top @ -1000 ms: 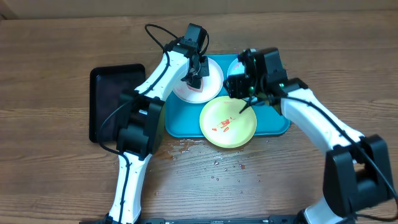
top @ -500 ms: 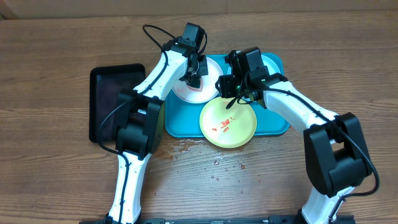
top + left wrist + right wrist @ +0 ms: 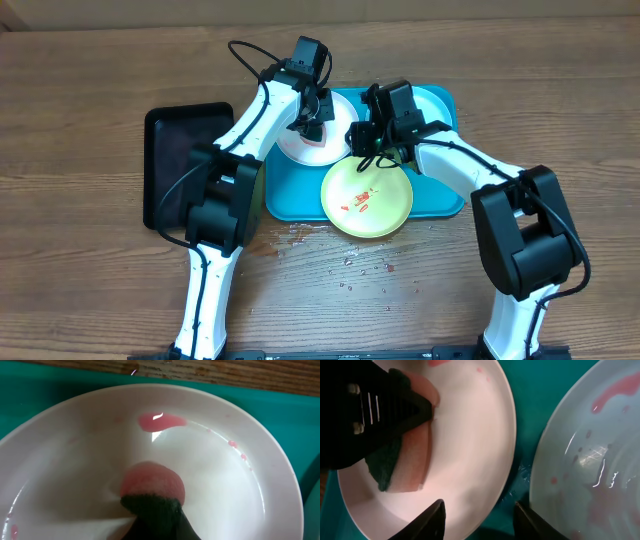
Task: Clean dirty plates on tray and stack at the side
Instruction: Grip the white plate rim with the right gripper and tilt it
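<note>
The white plate (image 3: 318,128) lies at the back left of the turquoise tray (image 3: 440,203). My left gripper (image 3: 312,127) is shut on a pink sponge with a dark green side (image 3: 152,487) and presses it onto this plate; a pink smear (image 3: 161,421) lies beyond it. The right gripper (image 3: 481,522) is open, and its tips straddle the white plate's (image 3: 470,435) right rim without touching it. The pale mint plate (image 3: 590,460), streaked red, sits just to the right. At the tray's front the yellow-green plate (image 3: 366,196) shows red smears.
A black tray (image 3: 185,165) lies left of the turquoise one, partly under the left arm. Water drops (image 3: 350,262) speckle the wood in front of the tray. The two arms stand close together over the tray's back.
My right gripper has moved left from the mint plate to the white plate's right rim, and its jaws have narrowed. The left gripper and sponge stay on the white plate.
</note>
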